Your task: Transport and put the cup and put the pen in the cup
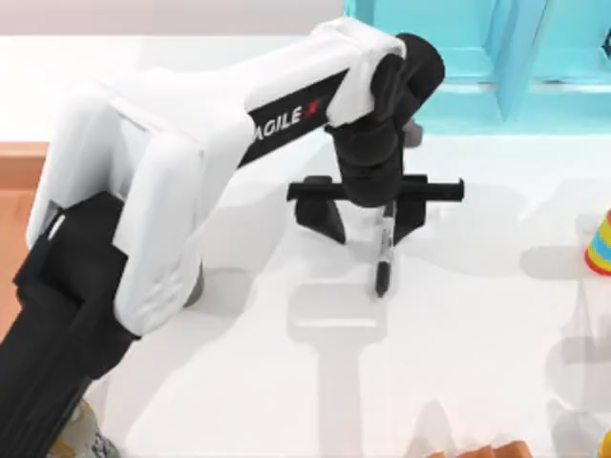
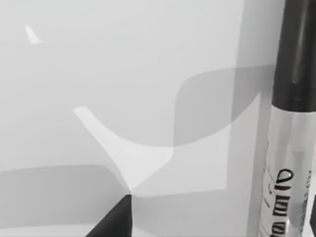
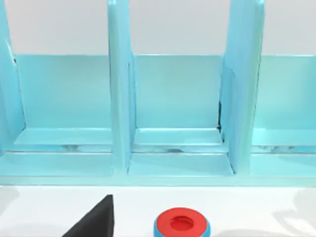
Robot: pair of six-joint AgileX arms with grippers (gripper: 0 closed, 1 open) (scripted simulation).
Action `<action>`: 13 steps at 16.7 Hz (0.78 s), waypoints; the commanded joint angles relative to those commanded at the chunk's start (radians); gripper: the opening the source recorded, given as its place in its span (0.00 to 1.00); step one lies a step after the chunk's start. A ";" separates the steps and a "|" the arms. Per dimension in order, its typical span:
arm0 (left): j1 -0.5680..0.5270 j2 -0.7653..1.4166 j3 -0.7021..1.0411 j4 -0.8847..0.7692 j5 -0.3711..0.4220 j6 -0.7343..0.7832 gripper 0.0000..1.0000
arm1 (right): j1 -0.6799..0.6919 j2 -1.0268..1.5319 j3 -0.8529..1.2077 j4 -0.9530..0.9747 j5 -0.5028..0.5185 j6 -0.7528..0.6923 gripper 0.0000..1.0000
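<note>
Reaching across the white bench (image 1: 458, 382), the left arm bears the lettering "AGILE X" on its white link. Top view: the left end effector (image 1: 372, 224) stands with its fingers spread wide apart, the pen (image 1: 385, 256) lying on the bench between and just below them. A turquoise shelf unit (image 1: 496, 57) stands beyond it.

Left wrist view: the pen (image 2: 289, 148) appears close beside the end effector, black cap above a white label whose print is illegible.

Right wrist view: turquoise shelf compartments (image 3: 177, 98) face the camera, with a red-and-blue round object (image 3: 181, 224) on the bench before them.
</note>
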 joint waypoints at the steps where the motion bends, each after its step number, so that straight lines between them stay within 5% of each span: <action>1: 0.000 0.000 0.000 0.000 0.000 0.000 0.10 | 0.000 0.000 0.000 0.000 0.000 0.000 1.00; 3: 0.000 0.000 0.000 0.000 0.000 0.000 0.00 | 0.000 0.000 0.000 0.000 0.000 0.000 1.00; 13: 0.011 -0.092 -0.028 -0.038 -0.046 0.033 0.00 | 0.000 0.000 0.000 0.000 0.000 0.000 1.00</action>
